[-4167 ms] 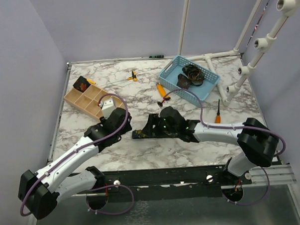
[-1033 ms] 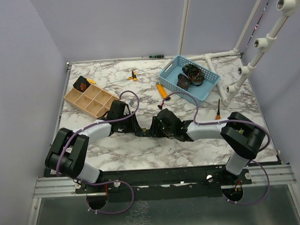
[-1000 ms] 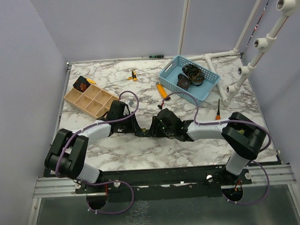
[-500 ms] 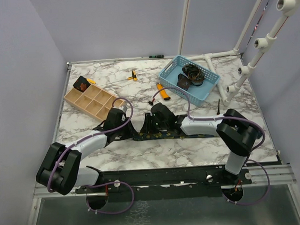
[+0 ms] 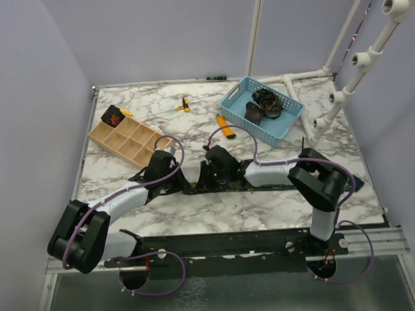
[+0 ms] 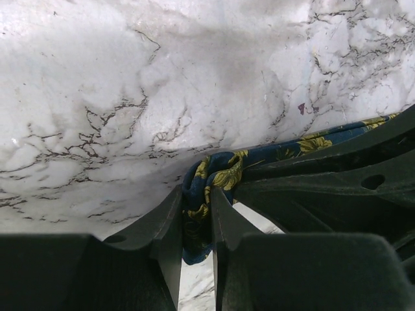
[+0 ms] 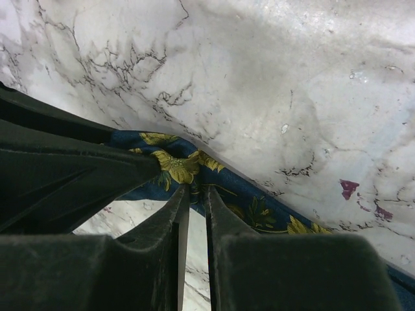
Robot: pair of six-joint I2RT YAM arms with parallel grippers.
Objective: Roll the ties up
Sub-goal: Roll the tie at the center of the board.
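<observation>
Low over the white marble-patterned table [image 6: 97, 97], the left arm's fingers [image 6: 165, 236] pinch a bunched fold of a navy fabric necktie with yellow-green floral print [image 6: 217, 175], the cloth wedged in the narrow gap between them. Just beside them, the right arm's fingers [image 7: 217, 223] stand nearly pressed together, their tips nipping the same necktie at a creased spot a little further along. From the right arm's fingers the rest of the strip trails flat on the table to the right, under that arm, its blue end showing past the elbow. Beyond both sets of fingers lies an orange-handled tool [image 5: 223, 127], with a second, smaller orange-handled tool [image 5: 184, 105] further back. Beyond and left of the left arm's fingers sits a shallow wooden tray with compartments [image 5: 127, 135], a dark coiled tie with red-orange marks [image 5: 113, 117] in its far-end compartment. Far beyond the right arm's fingers, to the right, a light-blue plastic basket [image 5: 289, 128] holds dark coiled ties [image 5: 267, 101]. White plastic pipes [image 5: 342, 91] stand further right still
</observation>
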